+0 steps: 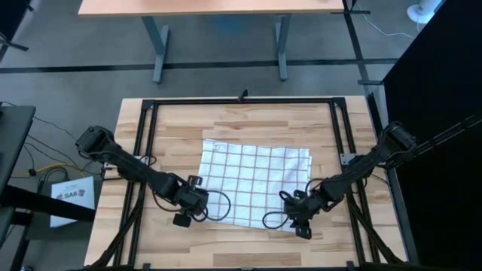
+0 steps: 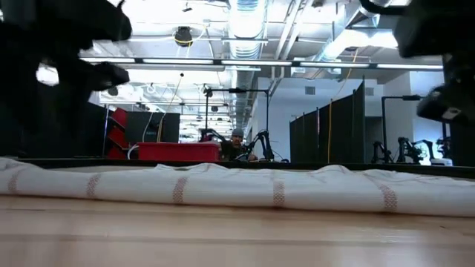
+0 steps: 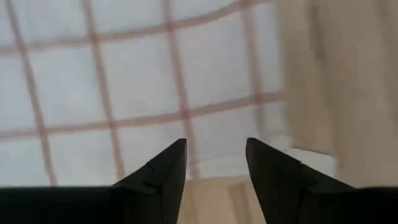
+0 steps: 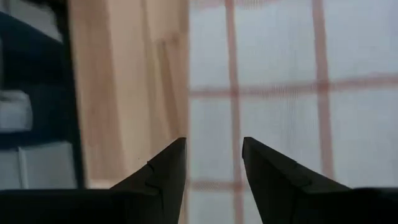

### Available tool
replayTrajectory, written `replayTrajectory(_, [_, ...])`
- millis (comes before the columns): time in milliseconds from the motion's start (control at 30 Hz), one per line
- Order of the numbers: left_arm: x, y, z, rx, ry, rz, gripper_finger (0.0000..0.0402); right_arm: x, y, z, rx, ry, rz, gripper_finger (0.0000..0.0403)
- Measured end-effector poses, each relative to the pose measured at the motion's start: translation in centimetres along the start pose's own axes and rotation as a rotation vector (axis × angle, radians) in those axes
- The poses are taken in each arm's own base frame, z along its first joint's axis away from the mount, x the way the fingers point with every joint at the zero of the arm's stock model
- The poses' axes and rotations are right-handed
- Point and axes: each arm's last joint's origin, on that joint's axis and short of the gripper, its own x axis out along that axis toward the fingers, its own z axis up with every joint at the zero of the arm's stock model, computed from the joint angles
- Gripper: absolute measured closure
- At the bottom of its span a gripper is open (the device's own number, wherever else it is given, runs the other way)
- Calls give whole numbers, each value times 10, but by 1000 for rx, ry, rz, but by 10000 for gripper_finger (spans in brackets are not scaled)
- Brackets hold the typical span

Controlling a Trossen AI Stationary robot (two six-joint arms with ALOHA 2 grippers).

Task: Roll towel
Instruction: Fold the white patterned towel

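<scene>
The white towel (image 1: 252, 181) with its reddish-brown check lies spread flat on the wooden table (image 1: 173, 128). In the low view the towel (image 2: 237, 185) shows as a low white band across the table. My left gripper (image 1: 197, 209) hovers open at the towel's near left corner. In the left wrist view my left gripper (image 3: 216, 146) has the checked cloth (image 3: 124, 81) and its edge ahead of the fingers. My right gripper (image 1: 296, 211) hovers open at the near right corner. In the right wrist view my right gripper (image 4: 214, 144) shows the cloth's near edge (image 4: 280, 93) beside bare wood.
A black metal frame (image 1: 241, 100) runs around the table top, with rails along both sides. Bare wood (image 1: 248, 245) lies between the towel and the near edge. A printed sheet (image 1: 75, 196) lies off the table to the left. A desk (image 1: 218, 7) stands beyond the far edge.
</scene>
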Motion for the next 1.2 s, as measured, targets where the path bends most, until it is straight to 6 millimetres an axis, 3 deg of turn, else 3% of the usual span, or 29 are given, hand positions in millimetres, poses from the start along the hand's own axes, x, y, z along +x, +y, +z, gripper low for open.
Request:
replayTrajectory(267, [-6,-18,2,-86,1,-63,249,-2,15,-18,-37,29,-24,256])
replayTrajectory(467, [-8,-51,41,10,132,70,249,-7,20,-28,-82,37,-141,256])
replayTrajectory(600, [3,-73,65,82,230,208,249,-18,33,-27,-126,-21,-225,257])
replayTrajectory(700, [14,-87,72,84,212,267,249,-24,42,-23,-140,-46,-201,257])
replayTrajectory(833, [22,-91,68,50,189,322,249,-26,45,-18,-94,-28,-159,249])
replayTrajectory(1000, [29,-83,55,30,191,384,246,-25,40,-9,4,-2,-121,210])
replayTrajectory(1200, [34,-74,33,-54,123,327,242,-8,32,5,28,-19,-136,159])
